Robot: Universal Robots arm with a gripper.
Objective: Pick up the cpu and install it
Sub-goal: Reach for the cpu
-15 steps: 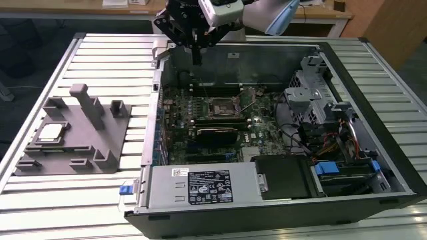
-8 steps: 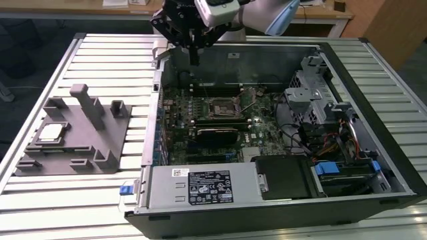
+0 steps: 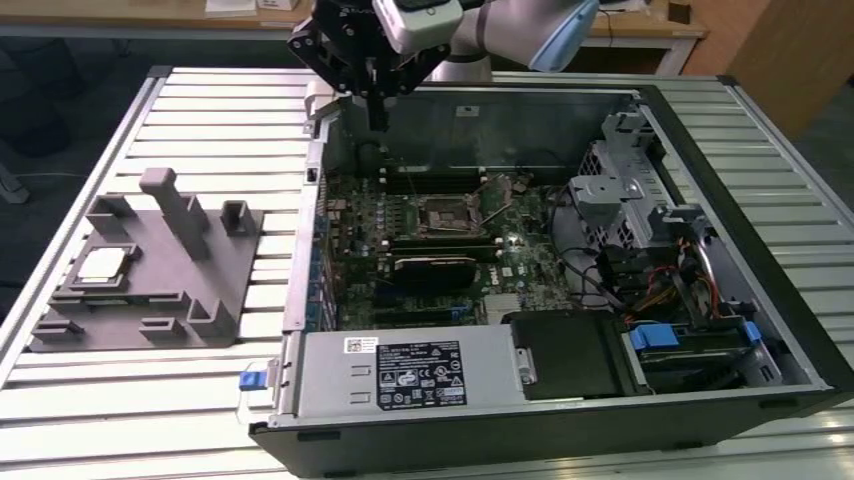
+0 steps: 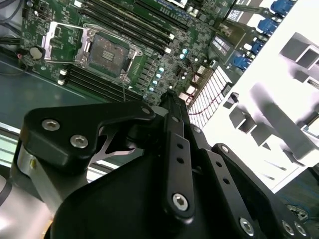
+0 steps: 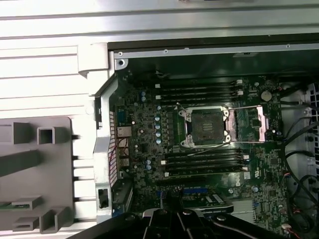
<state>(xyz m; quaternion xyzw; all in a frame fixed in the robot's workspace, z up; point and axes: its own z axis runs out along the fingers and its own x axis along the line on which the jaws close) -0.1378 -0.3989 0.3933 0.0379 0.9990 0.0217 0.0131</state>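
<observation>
In the exterior view the fingers [image 3: 378, 108] hang pressed together, gripping nothing, over the far rim of the open computer case [image 3: 534, 445]. The cpu [image 3: 104, 263] lies flat on the grey fixture [image 3: 200, 290] near the tabletop's [image 3: 200, 110] edge at the exterior view's left. In the second wrist view the fingers [image 4: 172, 119] rise before the motherboard [image 4: 164, 55], its open socket [image 4: 107, 50] beyond them. In the first wrist view that socket [image 5: 207, 127] sits mid-board.

gripper [image 5: 162, 210], fixture block [image 5: 60, 169] cut off by frame edge

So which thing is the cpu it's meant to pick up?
Find the open computer case, then look to the exterior view's left at the grey fixture block on the slatted table. The cpu is the small flat square lying on it, the only pale silver piece among grey plastic posts.
</observation>
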